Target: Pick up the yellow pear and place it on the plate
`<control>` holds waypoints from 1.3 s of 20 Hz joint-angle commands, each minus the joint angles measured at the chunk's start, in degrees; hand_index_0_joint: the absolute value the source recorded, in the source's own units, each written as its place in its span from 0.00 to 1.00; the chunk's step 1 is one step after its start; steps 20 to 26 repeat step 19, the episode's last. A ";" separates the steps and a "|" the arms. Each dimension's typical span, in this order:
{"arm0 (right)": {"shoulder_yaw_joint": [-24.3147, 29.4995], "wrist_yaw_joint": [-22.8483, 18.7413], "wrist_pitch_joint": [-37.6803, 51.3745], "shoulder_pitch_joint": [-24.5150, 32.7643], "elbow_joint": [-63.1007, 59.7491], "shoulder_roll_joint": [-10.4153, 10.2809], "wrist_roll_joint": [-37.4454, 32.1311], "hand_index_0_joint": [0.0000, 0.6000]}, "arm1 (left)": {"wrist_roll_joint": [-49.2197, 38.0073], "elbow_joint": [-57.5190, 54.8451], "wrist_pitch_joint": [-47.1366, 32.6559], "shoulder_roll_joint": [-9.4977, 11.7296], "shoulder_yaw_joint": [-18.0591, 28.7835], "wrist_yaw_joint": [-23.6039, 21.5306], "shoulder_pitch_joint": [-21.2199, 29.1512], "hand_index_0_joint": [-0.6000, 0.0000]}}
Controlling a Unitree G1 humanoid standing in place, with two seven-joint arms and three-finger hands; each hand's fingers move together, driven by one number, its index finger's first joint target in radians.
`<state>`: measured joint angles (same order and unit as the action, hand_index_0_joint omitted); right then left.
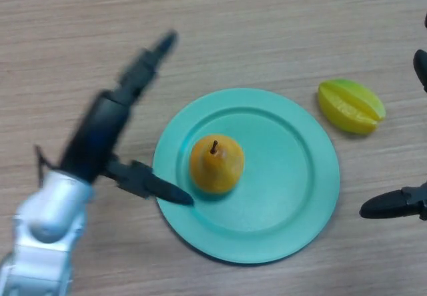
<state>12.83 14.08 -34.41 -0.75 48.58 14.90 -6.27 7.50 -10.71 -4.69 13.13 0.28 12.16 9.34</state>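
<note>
Head view: yellow pear [216, 164] upright on plate [300, 196], left hand [113, 119] open.

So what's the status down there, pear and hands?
Left hand open, beside plate. Right hand at the right edge. Pear upright on plate. Starfruit off to the side.

Yellow pear [216, 165] upright, left of centre on teal plate [293, 169].

Yellow pear [216, 164], teal plate [293, 196], yellow-green starfruit [350, 106], wood-grain table [267, 23], black left hand [110, 126].
</note>
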 commanded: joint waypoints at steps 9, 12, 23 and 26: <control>2.29 -0.89 5.26 1.25 1.65 1.25 -3.35 0.00 | -22.38 -19.42 15.19 5.16 15.60 3.13 -6.94 1.00; 1.93 -0.85 5.48 1.51 0.89 1.42 -3.21 0.00 | -25.65 -20.00 17.98 4.96 16.85 1.25 -6.97 1.00; 2.02 -0.87 4.87 2.27 -0.23 1.90 -4.76 0.00 | -26.25 -20.30 18.63 5.39 16.83 1.28 -6.78 1.00; 2.02 -0.87 4.87 2.27 -0.23 1.90 -4.76 0.00 | -26.25 -20.30 18.63 5.39 16.83 1.28 -6.78 1.00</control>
